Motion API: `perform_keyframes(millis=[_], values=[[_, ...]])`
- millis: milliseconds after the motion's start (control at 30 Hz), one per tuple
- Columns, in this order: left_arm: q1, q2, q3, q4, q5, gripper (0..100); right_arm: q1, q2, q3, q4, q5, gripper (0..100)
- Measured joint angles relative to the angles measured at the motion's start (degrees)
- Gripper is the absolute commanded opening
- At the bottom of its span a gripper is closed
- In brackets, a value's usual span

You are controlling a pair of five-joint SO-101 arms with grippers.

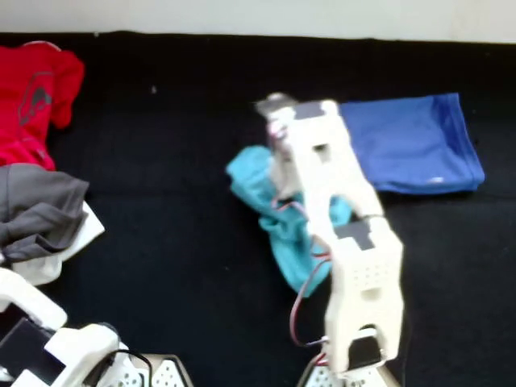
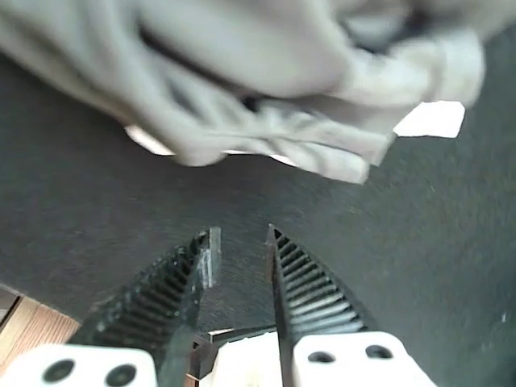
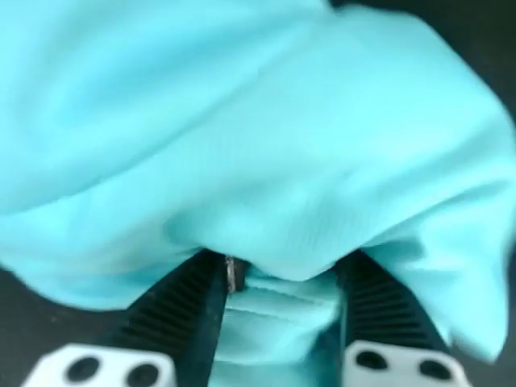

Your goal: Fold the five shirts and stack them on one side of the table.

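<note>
Shirts: five counted – red [image 1: 28,97], grey [image 1: 40,205], white [image 1: 81,234], teal [image 1: 250,181], blue [image 1: 411,145] | teal laid along 11–5 o'clock | left gripper [image 2: 240,234] spread | right gripper [image 3: 286,266] spread astride teal.

No words or numbers can be read anywhere. The crumpled red cloth shirt [image 1: 20,76] at ten o'clock has a grey mark [image 1: 39,97], too blurry to read.

Black tabletop [image 1: 177,201], pale wall [image 1: 322,16] along its far edge, light wood [image 2: 32,339] beside it
</note>
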Motion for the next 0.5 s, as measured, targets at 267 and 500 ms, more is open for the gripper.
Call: perform_keyframes(millis=[267,500], values=[[6.8,0.0,4.0,0.0,0.0,11,0.5,-15.2,0.0,1.5,0.0,19.7],[6.6,0.0,4.4,0.0,0.0,11,-12.6,-19.8,0.0,1.2,0.0,19.9]])
